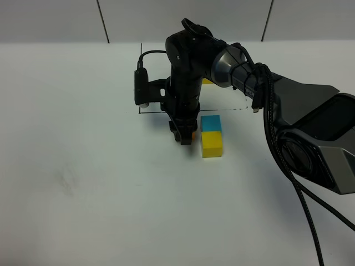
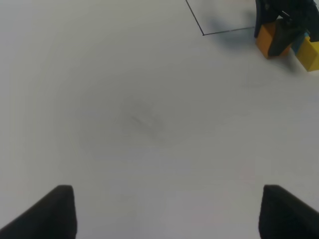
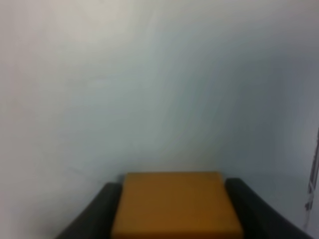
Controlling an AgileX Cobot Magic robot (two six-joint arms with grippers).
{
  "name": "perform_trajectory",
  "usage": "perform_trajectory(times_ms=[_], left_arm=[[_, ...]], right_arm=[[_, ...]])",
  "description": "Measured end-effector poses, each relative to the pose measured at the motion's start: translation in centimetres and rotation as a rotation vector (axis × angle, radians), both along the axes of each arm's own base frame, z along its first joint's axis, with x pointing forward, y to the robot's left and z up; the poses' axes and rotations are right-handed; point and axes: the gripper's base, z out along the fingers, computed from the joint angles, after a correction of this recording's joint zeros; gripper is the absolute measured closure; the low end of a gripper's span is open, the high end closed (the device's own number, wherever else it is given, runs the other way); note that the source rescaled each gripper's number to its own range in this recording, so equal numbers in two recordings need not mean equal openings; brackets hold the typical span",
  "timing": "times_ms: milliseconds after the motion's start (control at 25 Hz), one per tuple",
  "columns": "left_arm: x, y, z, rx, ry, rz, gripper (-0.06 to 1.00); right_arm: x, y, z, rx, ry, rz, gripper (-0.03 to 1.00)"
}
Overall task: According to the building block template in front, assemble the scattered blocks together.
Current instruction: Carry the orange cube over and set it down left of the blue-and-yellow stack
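Observation:
My right gripper point(image 1: 184, 134) reaches across the middle and is shut on the orange cube point(image 1: 193, 133), low over the table. In the right wrist view the orange cube point(image 3: 177, 204) sits between the two dark fingers point(image 3: 97, 214). The blue cube point(image 1: 211, 123) and the yellow cube point(image 1: 211, 144) stand joined, just right of the orange cube. I cannot tell whether the orange cube touches them. The template is mostly hidden behind the arm; only a yellow bit point(image 1: 206, 81) and the black frame line point(image 1: 152, 112) show. My left gripper point(image 2: 169, 214) is open over bare table, out of the exterior view.
The right arm and its cables point(image 1: 277, 144) cross the table's right side. In the left wrist view the frame's corner point(image 2: 203, 35), the orange cube point(image 2: 266, 40) and the yellow cube point(image 2: 311, 56) lie far ahead.

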Motion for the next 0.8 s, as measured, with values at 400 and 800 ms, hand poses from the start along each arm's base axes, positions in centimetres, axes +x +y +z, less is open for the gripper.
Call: perform_trajectory(times_ms=[400,800], left_arm=[[0.00,0.00,0.00,0.000,0.000,0.000,0.32],[0.00,0.00,0.00,0.000,0.000,0.000,0.32]], right_arm=[[-0.05,-0.19,-0.25,-0.004,0.004,-0.002,0.70],[-0.08,-0.79,-0.14,-0.003,0.019,-0.015,0.70]])
